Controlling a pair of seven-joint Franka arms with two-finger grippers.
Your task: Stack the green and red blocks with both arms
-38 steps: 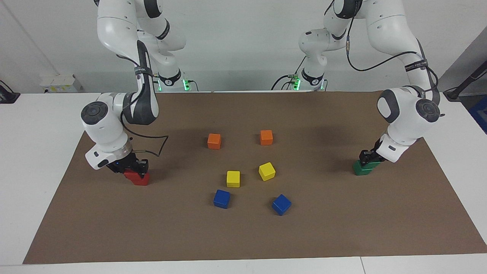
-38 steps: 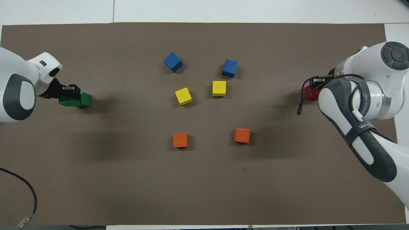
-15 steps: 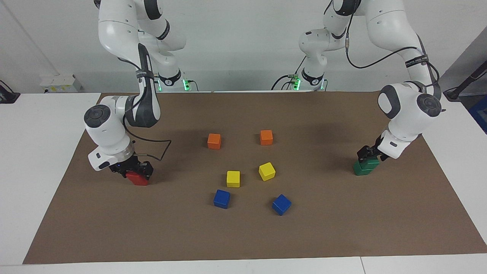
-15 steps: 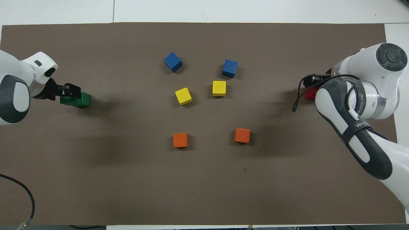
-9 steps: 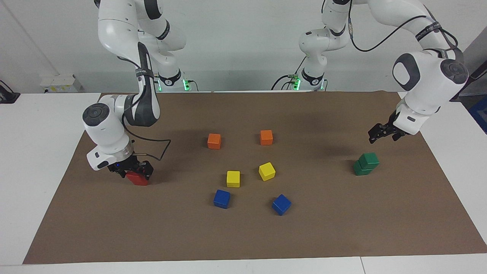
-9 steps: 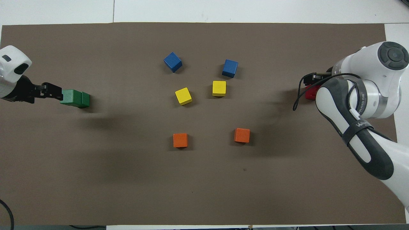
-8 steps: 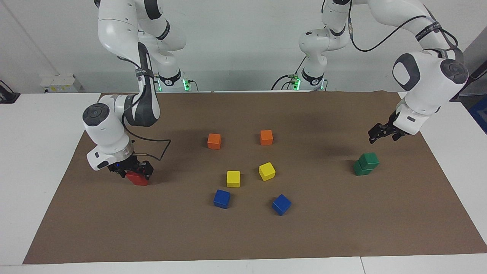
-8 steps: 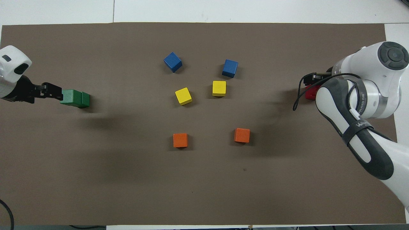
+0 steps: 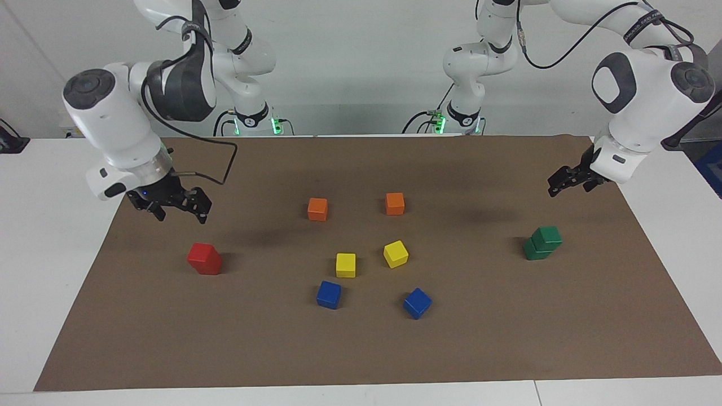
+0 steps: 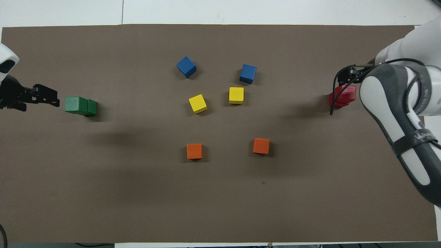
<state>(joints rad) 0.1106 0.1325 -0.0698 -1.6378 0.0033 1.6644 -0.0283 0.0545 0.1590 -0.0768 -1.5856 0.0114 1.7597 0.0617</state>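
Observation:
Two green blocks stand stacked (image 9: 542, 242) at the left arm's end of the mat, the upper one a little offset; the stack also shows in the overhead view (image 10: 80, 105). Two red blocks stand stacked (image 9: 204, 259) at the right arm's end, also in the overhead view (image 10: 341, 96). My left gripper (image 9: 568, 189) is open and empty, raised in the air beside the green stack (image 10: 54, 97). My right gripper (image 9: 180, 213) is open and empty, raised above the mat by the red stack (image 10: 347, 76). Neither gripper touches a block.
In the middle of the brown mat (image 9: 361, 349) lie two orange cubes (image 9: 317, 209) (image 9: 395, 203), two yellow cubes (image 9: 346, 265) (image 9: 396, 254) and two blue cubes (image 9: 329, 294) (image 9: 417, 303). White table surrounds the mat.
The left gripper let go of the upper green block and rose away. The right gripper then opened, left the upper red block on the lower one and rose.

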